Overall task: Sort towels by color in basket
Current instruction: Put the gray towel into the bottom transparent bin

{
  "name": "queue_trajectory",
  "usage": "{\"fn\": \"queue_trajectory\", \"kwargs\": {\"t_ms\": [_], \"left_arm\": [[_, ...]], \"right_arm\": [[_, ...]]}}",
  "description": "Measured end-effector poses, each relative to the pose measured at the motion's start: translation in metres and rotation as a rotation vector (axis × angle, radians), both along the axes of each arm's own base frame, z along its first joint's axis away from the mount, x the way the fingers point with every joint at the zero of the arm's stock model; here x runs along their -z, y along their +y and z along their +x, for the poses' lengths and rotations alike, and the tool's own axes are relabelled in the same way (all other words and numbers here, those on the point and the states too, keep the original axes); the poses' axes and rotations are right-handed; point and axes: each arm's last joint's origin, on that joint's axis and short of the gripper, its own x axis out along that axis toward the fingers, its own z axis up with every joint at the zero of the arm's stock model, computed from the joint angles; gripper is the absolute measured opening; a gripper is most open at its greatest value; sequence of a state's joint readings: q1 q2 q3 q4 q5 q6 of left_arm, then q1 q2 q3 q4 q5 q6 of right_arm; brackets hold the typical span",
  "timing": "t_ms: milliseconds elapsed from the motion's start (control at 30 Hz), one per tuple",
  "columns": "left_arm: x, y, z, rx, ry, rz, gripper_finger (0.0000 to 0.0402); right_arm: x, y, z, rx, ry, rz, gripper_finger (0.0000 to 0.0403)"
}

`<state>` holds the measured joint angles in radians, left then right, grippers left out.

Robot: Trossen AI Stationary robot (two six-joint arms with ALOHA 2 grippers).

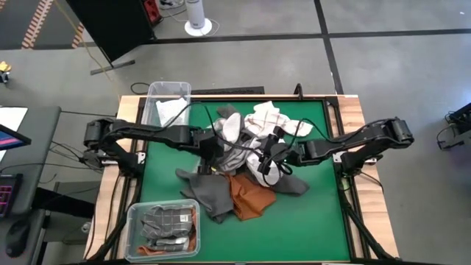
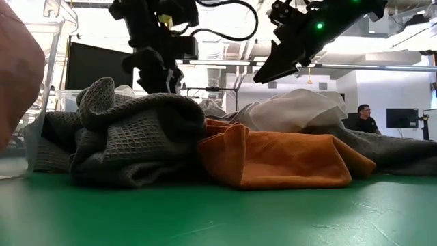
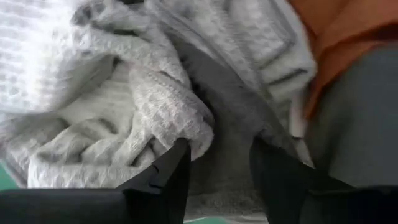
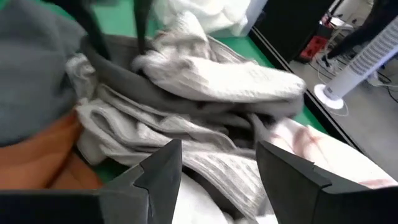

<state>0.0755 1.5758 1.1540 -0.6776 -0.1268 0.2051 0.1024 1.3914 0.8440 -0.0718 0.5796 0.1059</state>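
Note:
A heap of towels lies mid-table: a rust-orange towel [image 1: 246, 195] [image 2: 273, 160], dark grey towels [image 1: 213, 197] [image 2: 136, 137] and white towels [image 1: 268, 118] [image 2: 293, 109]. My left gripper [image 1: 213, 151] [image 3: 217, 149] is open, pointing steeply down at the heap's left side. Its fingers straddle a strip of grey cloth [image 3: 227, 118] beside a white waffle towel [image 3: 124, 118]. My right gripper [image 1: 266, 163] [image 4: 217, 155] is open over the heap's right side, above crumpled white and pale ribbed cloth [image 4: 211, 162]. In the low view it hangs clear above the heap. My left gripper comes at the heap from above, slanting down. One fingertip [image 3: 180, 152] stands at a fold of the white waffle towel [image 3: 186, 134]. I cannot tell whether it touches the cloth.
A clear bin [image 1: 151, 99] at the far left corner holds a white towel. Another clear bin [image 1: 132, 221] at the near left corner holds checked grey-white and orange cloth. Bare green mat [image 1: 309, 228] lies near and right of the heap. A person sits in the room beyond.

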Motion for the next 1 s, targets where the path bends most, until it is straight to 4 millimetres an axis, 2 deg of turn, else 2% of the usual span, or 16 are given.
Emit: {"fn": "queue_trajectory", "kwargs": {"t_ms": [67, 233, 300, 400, 467, 600, 867, 1000], "left_arm": [[-0.006, -0.001, 0.001, 0.007, 0.005, 0.002, 0.0159], [-0.048, -0.003, -0.005, -0.008, -0.085, 0.004, 0.0156], [-0.059, -0.007, -0.010, 0.010, -0.121, -0.005, 0.0154], [-0.063, -0.016, -0.011, 0.041, -0.139, -0.011, 0.0154], [-0.058, -0.021, -0.011, 0.051, -0.126, -0.019, 0.0154], [-0.036, -0.025, 0.004, 0.010, -0.071, -0.006, 0.0154], [0.016, -0.020, 0.025, -0.051, 0.114, 0.038, 0.0153], [0.021, -0.018, 0.023, -0.011, 0.185, 0.084, 0.0123]], "right_arm": [[-0.003, -0.001, -0.004, 0.022, 0.002, 0.002, 0.0235], [-0.012, 0.005, -0.014, 0.058, -0.030, 0.032, 0.0235], [-0.012, 0.010, -0.015, 0.050, -0.038, 0.044, 0.0235], [-0.009, 0.016, -0.013, 0.041, -0.043, 0.059, 0.0235], [-0.006, 0.019, -0.011, 0.033, -0.037, 0.060, 0.0235], [-0.003, 0.022, -0.009, 0.038, -0.038, 0.047, 0.0235], [-0.004, 0.022, -0.009, 0.039, -0.047, 0.044, 0.0235], [-0.004, 0.025, -0.009, 0.029, -0.046, 0.044, 0.0235]]}}
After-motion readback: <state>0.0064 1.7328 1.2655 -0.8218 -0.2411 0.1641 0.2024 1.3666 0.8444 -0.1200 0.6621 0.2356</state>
